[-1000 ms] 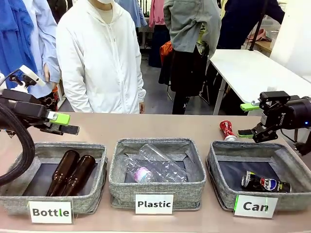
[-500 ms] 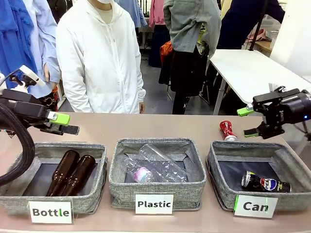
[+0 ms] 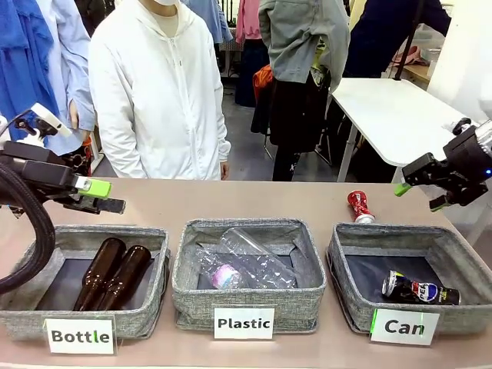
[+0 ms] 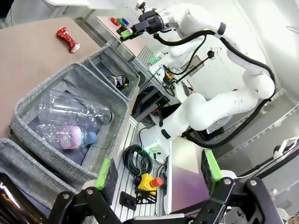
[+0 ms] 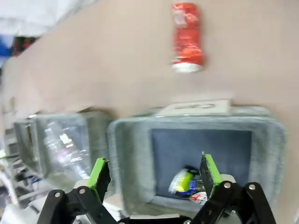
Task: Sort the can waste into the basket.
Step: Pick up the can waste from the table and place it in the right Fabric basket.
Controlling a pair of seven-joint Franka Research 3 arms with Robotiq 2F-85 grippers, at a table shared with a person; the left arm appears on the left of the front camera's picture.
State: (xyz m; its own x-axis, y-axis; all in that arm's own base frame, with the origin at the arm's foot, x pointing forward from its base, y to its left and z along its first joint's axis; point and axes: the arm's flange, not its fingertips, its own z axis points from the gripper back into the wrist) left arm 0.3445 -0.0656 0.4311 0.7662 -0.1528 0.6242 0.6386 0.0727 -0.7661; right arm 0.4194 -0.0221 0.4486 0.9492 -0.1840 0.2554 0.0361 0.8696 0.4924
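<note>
Right wrist view blurred throughout; dark crushed can (image 5: 187, 183) in grey fabric basket (image 5: 126, 158) partly hidden behind gripper finger, logo unreadable. Front view: right white arm cut off by right edge. Left wrist view: brown glass bottle (image 4: 9, 205) clipped at bottom-left corner.

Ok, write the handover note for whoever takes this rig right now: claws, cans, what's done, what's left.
Left claw: open, empty, above the far rim of the Bottle bin.
Right claw: open, empty, raised at the table's right edge, past the red can.
Black can: lying in the Can bin, done.
Red can: on the table just behind the Can bin, not yet sorted.
Left to do: pick up the red can and drop it into the Can bin; the right arm looks nearer.
</note>
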